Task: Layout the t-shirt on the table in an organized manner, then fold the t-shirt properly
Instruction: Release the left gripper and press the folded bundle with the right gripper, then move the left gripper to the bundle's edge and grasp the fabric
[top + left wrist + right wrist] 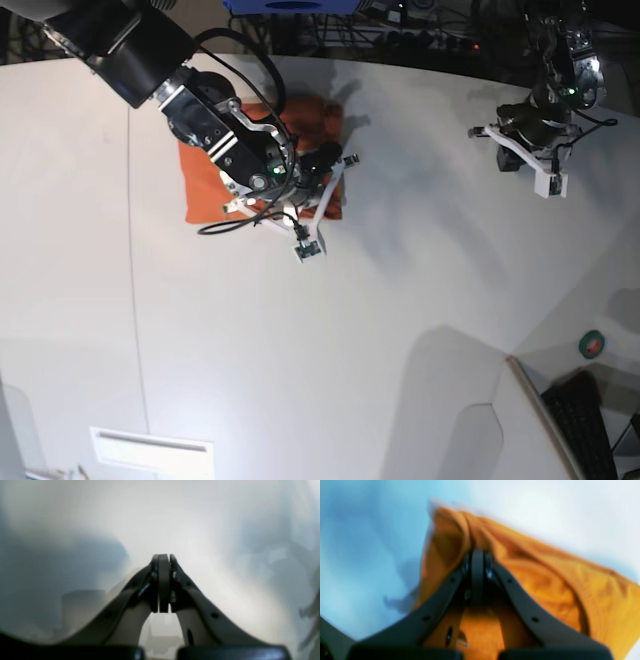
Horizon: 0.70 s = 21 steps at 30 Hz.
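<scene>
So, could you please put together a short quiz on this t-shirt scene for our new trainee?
1. True or false: the right gripper is shut on a bunched edge of the orange t-shirt.
2. Which gripper is shut with nothing in it, away from the shirt?
A. left gripper
B. right gripper
C. neither
3. In the base view, is the t-shirt spread out flat with both sleeves showing, or a compact shape partly hidden by the arm?

Key
1. True: orange cloth gathers at the shut tips.
2. A: only blurred pale surroundings show past it.
3. Compact, on the white table; no sleeves are spread out.
</scene>
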Motion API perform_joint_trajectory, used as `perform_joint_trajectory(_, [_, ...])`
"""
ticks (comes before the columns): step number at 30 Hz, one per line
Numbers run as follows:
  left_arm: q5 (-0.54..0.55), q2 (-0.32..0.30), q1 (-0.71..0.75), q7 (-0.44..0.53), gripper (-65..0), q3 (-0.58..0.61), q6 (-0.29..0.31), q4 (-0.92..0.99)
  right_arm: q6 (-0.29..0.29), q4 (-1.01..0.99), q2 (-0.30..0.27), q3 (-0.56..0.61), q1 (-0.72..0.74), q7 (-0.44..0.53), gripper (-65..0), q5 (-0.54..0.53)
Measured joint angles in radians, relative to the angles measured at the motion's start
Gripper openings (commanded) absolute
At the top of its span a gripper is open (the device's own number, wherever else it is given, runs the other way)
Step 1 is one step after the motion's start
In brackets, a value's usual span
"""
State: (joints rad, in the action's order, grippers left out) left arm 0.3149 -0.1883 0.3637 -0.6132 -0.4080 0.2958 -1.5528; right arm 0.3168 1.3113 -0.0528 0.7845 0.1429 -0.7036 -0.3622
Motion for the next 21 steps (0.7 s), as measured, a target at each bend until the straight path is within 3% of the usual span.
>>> perform_joint_trajectory(5, [-0.003, 0.002, 0.007, -0.004, -65.0, 0.066, -0.002, -0.013, 0.003, 0.3, -0.064, -0.009, -0.027, -0.041, -65.0, 0.005])
perform_joint_trajectory(7, [0.025, -0.002, 0.016, -0.011, -65.0, 0.091, -0.005, -0.054, 0.008, 0.385, -0.09, -0.066, -0.063, -0.061, -65.0, -0.014])
perform_joint_trajectory(12, [0.317, -0.006, 0.023, -0.23, -65.0, 0.095, 0.0, -0.212, 0.036, 0.423, -0.171, -0.253, -0.149, -0.075, -65.0, 0.0])
perform_joint_trajectory(14, [0.383, -0.011, 0.022, -0.241, -46.6, 0.1, -0.006, -0.24, 0.036, 0.423, -0.192, -0.297, -0.157, -0.06, -65.0, 0.004])
perform_joint_trajectory(15, [0.421, -0.011, 0.021, -0.238, -34.4, 0.102, -0.005, -0.242, 0.036, 0.424, -0.204, -0.308, -0.161, -0.056, -65.0, 0.003])
perform_joint_trajectory(18, [0.435, -0.005, 0.008, -0.238, -5.4, 0.161, -0.008, -0.224, 0.035, 0.424, -0.215, -0.346, -0.191, -0.062, -65.0, -0.009])
perform_joint_trajectory(19, [0.435, -0.005, -0.002, -0.242, 0.0, 0.193, -0.009, -0.209, 0.034, 0.424, -0.22, -0.361, -0.202, -0.065, -65.0, -0.013])
perform_joint_trajectory(21, [0.443, 0.005, -0.032, -0.244, 0.0, 0.255, -0.008, -0.177, 0.017, 0.424, -0.227, -0.397, -0.219, -0.068, -65.0, -0.012])
